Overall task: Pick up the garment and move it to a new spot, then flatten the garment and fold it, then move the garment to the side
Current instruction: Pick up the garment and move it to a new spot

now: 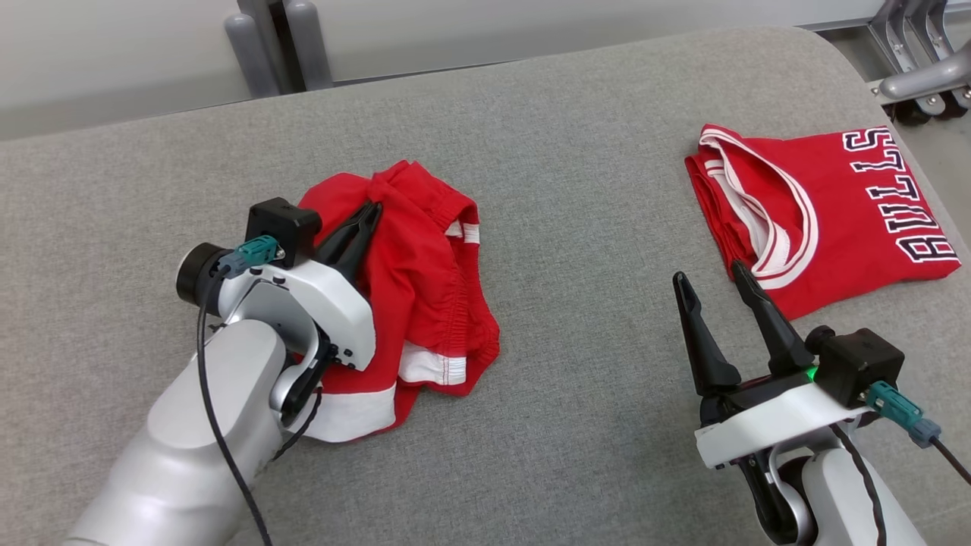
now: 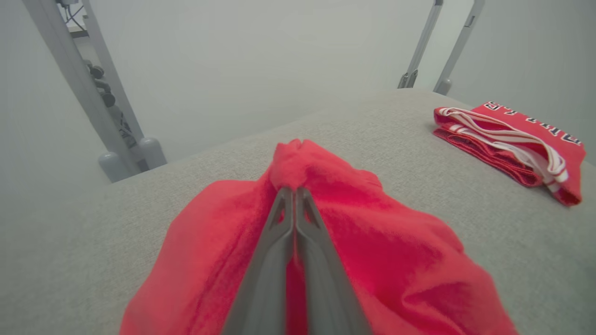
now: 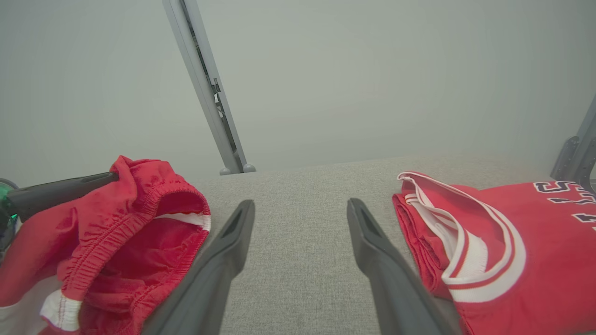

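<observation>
The garment point(image 1: 425, 296) is a crumpled pair of red shorts with white trim, lying left of centre on the grey padded table point(image 1: 576, 227). My left gripper point(image 1: 368, 212) is shut on a bunched fold at the garment's far edge, lifting it slightly. In the left wrist view the closed fingers point(image 2: 294, 204) pinch the red cloth point(image 2: 372, 242). My right gripper point(image 1: 709, 277) hovers open at the lower right, nothing between its fingers point(image 3: 237, 232), apart from the garment point(image 3: 125, 242).
A folded red jersey point(image 1: 827, 212) with "BULLS" lettering lies at the table's right side point(image 3: 512, 242) point(image 2: 512, 144), just beyond my right gripper. Grey metal legs point(image 1: 277, 45) stand behind the table's far edge, and more frame parts point(image 1: 922, 68) at the top right.
</observation>
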You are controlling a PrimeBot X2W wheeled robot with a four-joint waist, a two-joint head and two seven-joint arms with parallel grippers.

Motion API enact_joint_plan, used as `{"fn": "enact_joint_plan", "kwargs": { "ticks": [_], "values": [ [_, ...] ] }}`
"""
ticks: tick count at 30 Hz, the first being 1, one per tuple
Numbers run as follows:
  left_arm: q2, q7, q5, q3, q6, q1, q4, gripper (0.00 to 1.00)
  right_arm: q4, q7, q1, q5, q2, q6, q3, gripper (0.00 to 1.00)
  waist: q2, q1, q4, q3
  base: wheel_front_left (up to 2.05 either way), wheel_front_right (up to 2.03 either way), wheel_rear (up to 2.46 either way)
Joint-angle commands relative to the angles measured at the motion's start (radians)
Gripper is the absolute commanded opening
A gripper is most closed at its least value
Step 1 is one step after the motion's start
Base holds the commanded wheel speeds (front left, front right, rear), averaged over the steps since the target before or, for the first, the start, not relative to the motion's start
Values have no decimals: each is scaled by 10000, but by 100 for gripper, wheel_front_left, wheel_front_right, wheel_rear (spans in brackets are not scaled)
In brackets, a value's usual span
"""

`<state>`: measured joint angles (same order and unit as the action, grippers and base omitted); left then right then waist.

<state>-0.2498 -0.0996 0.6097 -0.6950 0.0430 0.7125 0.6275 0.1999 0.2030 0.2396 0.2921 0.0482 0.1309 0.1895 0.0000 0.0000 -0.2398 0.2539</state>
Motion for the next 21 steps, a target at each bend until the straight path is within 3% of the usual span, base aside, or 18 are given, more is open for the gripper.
{"fn": "enact_joint_plan", "kwargs": {
  "ticks": [1, 3, 4, 5, 12, 21],
  "values": [
    [91, -181, 8, 14, 32, 218, 216, 0, 24, 40, 76, 7, 51, -3, -6, 100, 0, 0, 46, -48, 0, 0, 0],
    [292, -388, 52, -20, 108, 257, 542, 42, 74, 25, 69, -5, 52, -3, 3, 100, 0, 0, 112, -112, 0, 0, 0],
    [362, -519, 45, -29, 129, 305, 667, 77, 88, 15, 65, -1, 49, -3, 20, 100, 0, 0, 146, -145, 0, 0, 0],
    [425, -635, 35, -40, 171, 351, 784, 100, 108, 8, 62, 1, 52, -3, 20, 100, 0, 0, 186, -182, 0, 0, 0],
    [727, -1271, 244, 178, 260, 389, 897, 100, 176, -56, -83, -122, 53, -3, -115, 100, 0, 0, 544, -558, 0, 0, 0],
    [246, -1224, 587, 500, -15, -532, 546, 100, 12, -281, -382, -233, 54, -3, -195, 100, 0, 0, 1108, -1008, 0, 0, 0]
  ]
}}
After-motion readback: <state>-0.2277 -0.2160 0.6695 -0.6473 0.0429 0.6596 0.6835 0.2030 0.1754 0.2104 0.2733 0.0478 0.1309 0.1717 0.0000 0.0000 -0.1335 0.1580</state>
